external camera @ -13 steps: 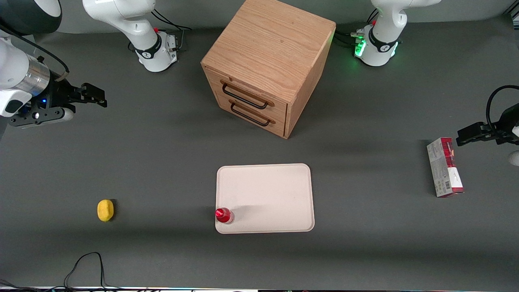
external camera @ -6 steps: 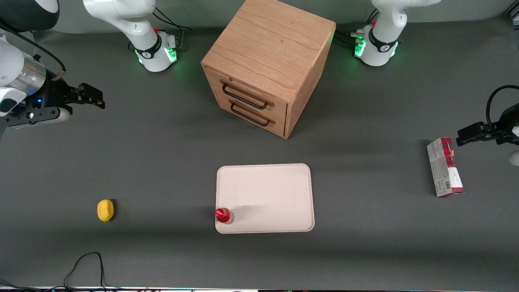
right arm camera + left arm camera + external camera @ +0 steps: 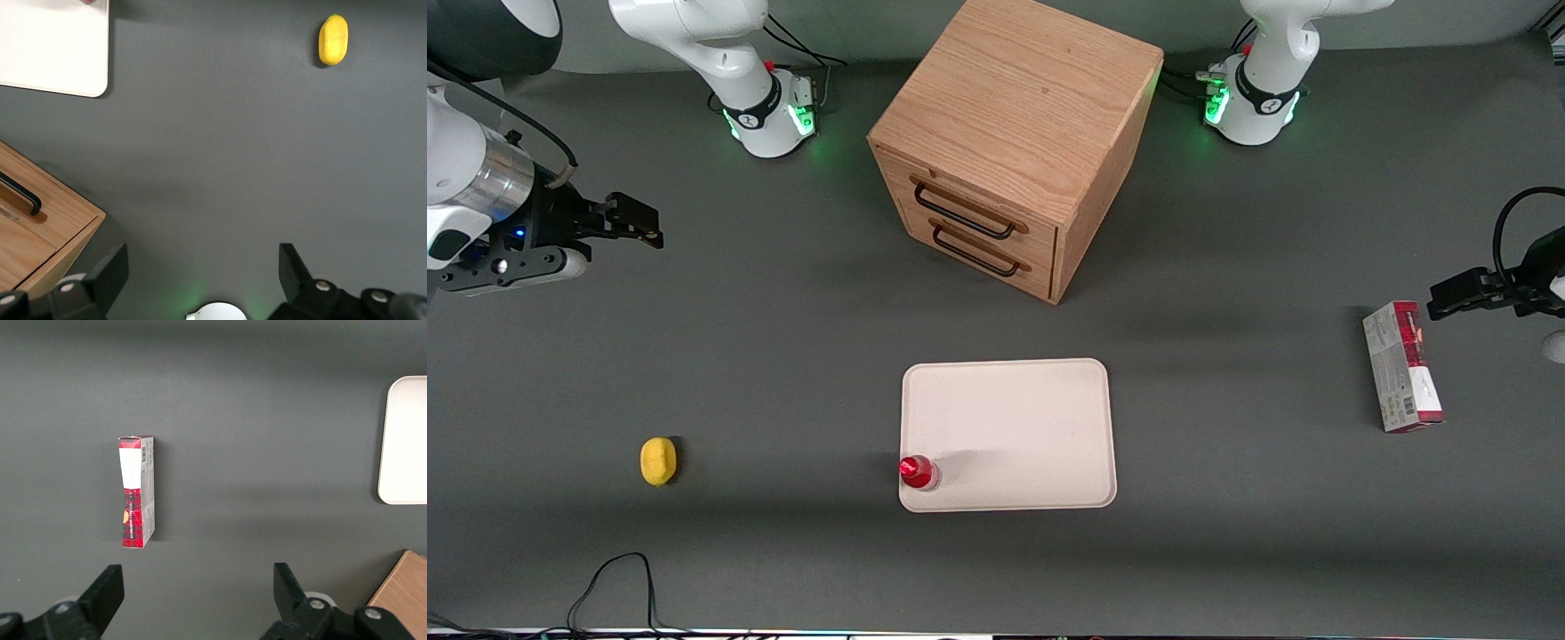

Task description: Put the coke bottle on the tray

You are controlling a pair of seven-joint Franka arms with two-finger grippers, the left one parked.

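The coke bottle (image 3: 918, 472) stands upright on the tray (image 3: 1014, 427), well apart from the gripper (image 3: 640, 222), whose spread, empty fingers suggest it's delivered.

Wooden cabinet (image 3: 1014, 142) with two drawers, black handles, farthest from camera. Lemon (image 3: 658, 461) toward working arm's end. Red-and-grey carton (image 3: 1402, 366) lying flat toward parked arm's end. Black cable (image 3: 609, 591) at near edge.
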